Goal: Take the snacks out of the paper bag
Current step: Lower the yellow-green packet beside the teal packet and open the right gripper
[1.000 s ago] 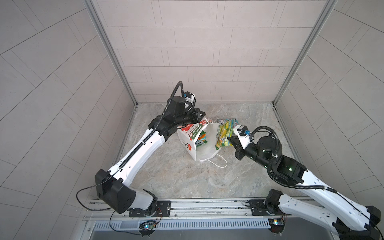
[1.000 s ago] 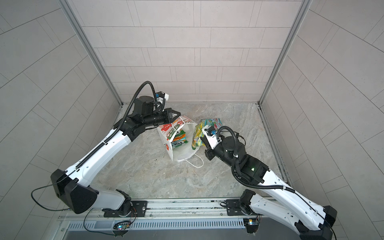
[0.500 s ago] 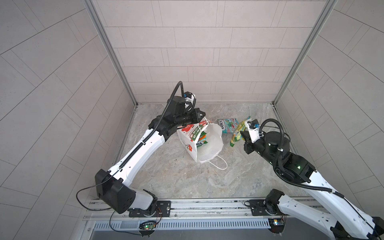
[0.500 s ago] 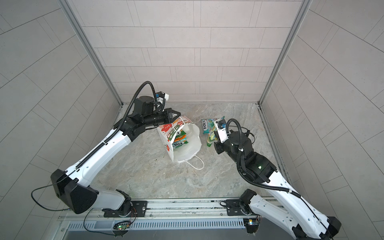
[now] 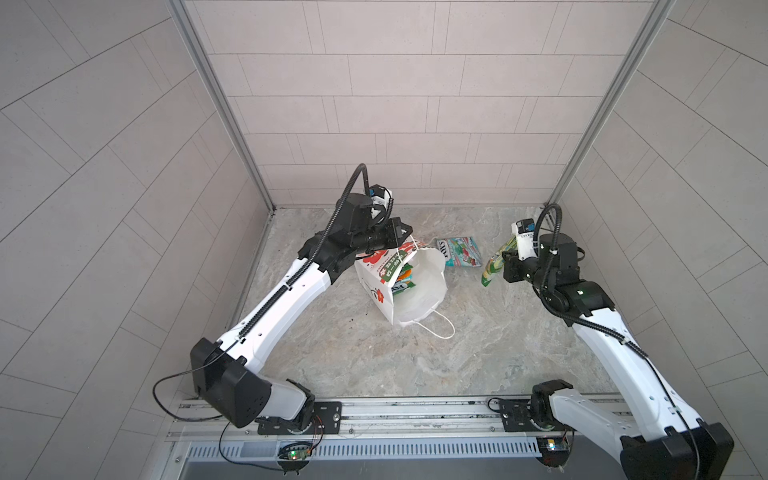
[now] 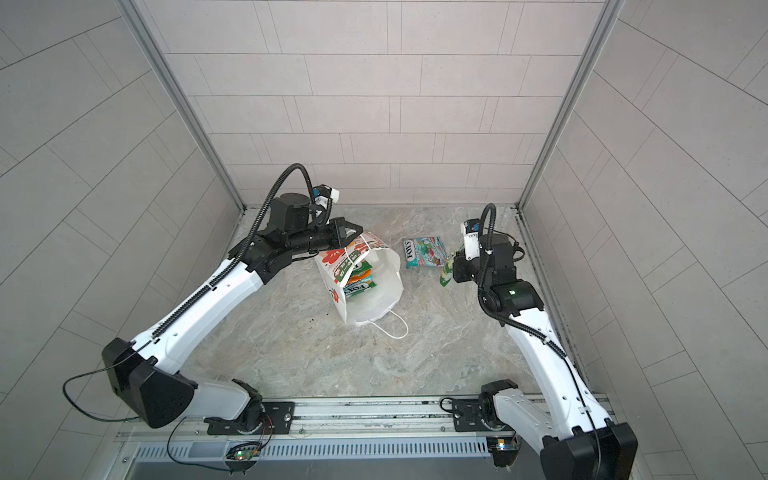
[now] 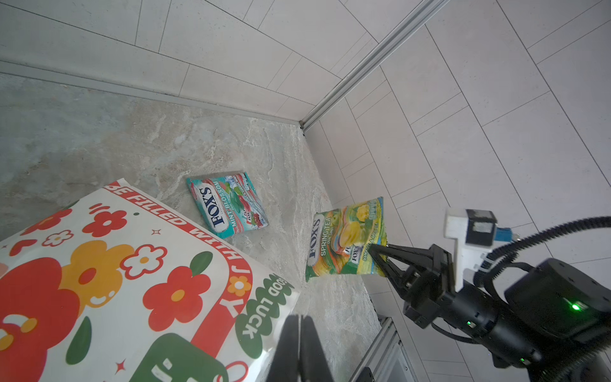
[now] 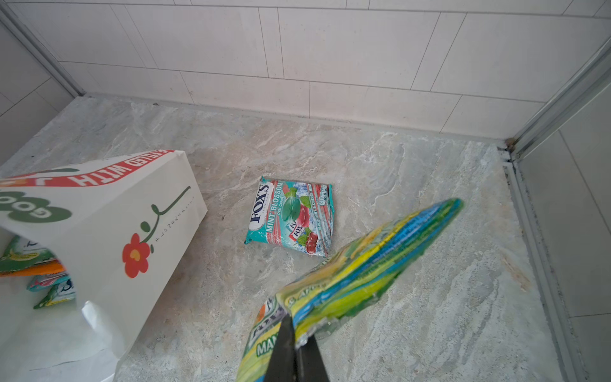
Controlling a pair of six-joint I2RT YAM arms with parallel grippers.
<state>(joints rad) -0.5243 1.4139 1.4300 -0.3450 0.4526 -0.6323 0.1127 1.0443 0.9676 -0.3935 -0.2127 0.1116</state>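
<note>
The white paper bag [image 5: 419,291] [image 6: 379,286] [image 7: 132,281] [image 8: 115,215] is tipped over, its mouth open toward the right. My left gripper [image 5: 405,237] [image 6: 355,231] [image 7: 299,319] is shut on its upper rim. Several snacks [image 5: 401,278] [image 6: 359,278] [image 8: 39,274] lie inside. A teal-red packet [image 5: 459,251] [image 6: 426,251] [image 7: 228,206] [image 8: 291,216] lies flat on the floor beside the bag. Further right, my right gripper [image 5: 505,264] [image 6: 455,266] [image 7: 373,249] [image 8: 292,322] is shut on a corner of a yellow-green packet [image 5: 494,266] [image 6: 448,270] [image 7: 347,241] [image 8: 363,264], which hangs above the floor.
A white cord handle [image 5: 436,328] [image 6: 392,326] trails on the marble floor in front of the bag. Tiled walls close the space at the back and both sides; the right wall [image 5: 623,249] is near my right arm. A metal rail [image 5: 415,415] runs along the front.
My right gripper has carried the yellow-green packet from the bag's mouth out to the right, past the teal-red packet. The left arm and the bag have stayed put.
</note>
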